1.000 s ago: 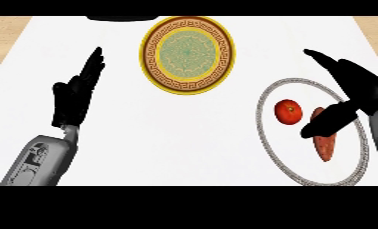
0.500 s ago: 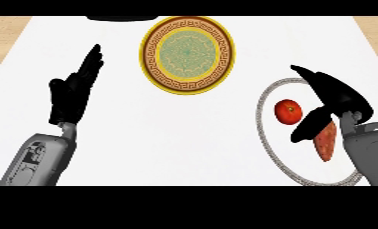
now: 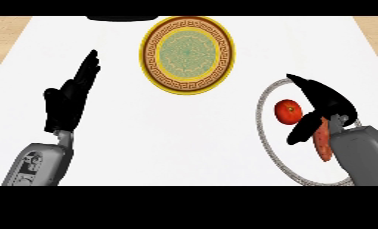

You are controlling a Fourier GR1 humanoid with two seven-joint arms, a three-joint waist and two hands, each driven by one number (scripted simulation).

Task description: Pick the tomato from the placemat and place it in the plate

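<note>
White tabletop (image 3: pixel 192 138) fills the head view, with a strip of wood tone showing at its far corners. On it, at the right, lies a round white placemat (image 3: pixel 267 138) with a patterned grey rim, and the tomato (image 3: pixel 289 111) sits on this placemat, in its far-left part, red with a small green stem spot on top. Just right of the tomato hangs the right hand (image 3: pixel 325 104), black, its fingers (image 3: pixel 308 85) stretched out past the far side of the tomato and its thumb (image 3: pixel 304 131) reaching down on the near side; the hand is spread and grasps nothing, with the tomato lying in the gap but apart from both. Beyond the thumb, to the right of the tomato, a long reddish vegetable (image 3: pixel 323 144) lies on the placemat, partly hidden by the grey forearm. Well to the far left of the tomato sits the plate (image 3: pixel 186 54), yellow-rimmed with a brown patterned band and a green centre. Farther left of the tomato, near the view's left edge, the left hand (image 3: pixel 70 100) rests released, fingers straight and pointing away.
</note>
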